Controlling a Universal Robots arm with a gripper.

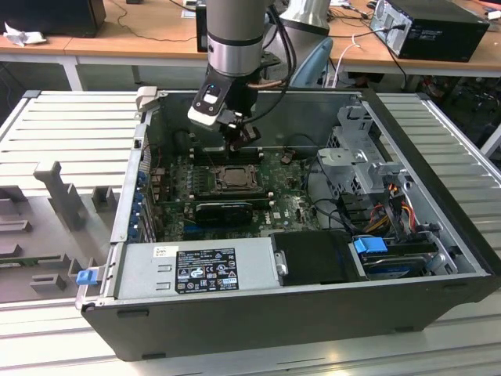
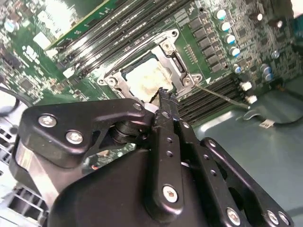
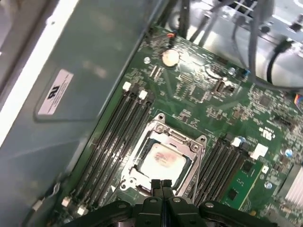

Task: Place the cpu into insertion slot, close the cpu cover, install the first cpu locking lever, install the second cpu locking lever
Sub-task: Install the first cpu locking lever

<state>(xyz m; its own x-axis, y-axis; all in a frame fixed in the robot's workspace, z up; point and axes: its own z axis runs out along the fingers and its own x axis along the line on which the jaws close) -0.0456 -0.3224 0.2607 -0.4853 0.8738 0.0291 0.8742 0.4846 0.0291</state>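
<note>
1. The cpu [image 3: 163, 160] lay flat in the slot [image 1: 232, 178], on the board inside the open case [image 1: 313, 309]. Placing it looked done.
2. The cover [image 3: 177, 135] lay down around the chip, its frame level with the board in both wrist views. Closing it looked done too.
3. The pincer [image 3: 161, 187] hung just over one edge of the socket, tips pressed together with nothing between them. Whether it touched the cover could not be told.
4. A thin lever [image 2: 222, 97] ran from a socket corner out across the memory slots [image 2: 208, 100]. I judged it unlatched, since it angled away from the frame rather than lying along it. The other lever ran along the side of the socket frame, but I could not make out with any confidence whether it was latched, so at least one lever step seemed left to do.
5. The exterior view gave the setting. The arm [image 1: 235, 31] reached down into the case on the bench [image 1: 63, 133], with the pincer above the socket and the memory slots [image 1: 223, 211] beside it.
6. The first wrist view looked down on the chip's top and three sides of the cover, detail too small to judge in the exterior view.
7. The second wrist view added the lever's rod. It also showed the pincer's linkage from behind, its tip overlapping the cover's edge.
</note>
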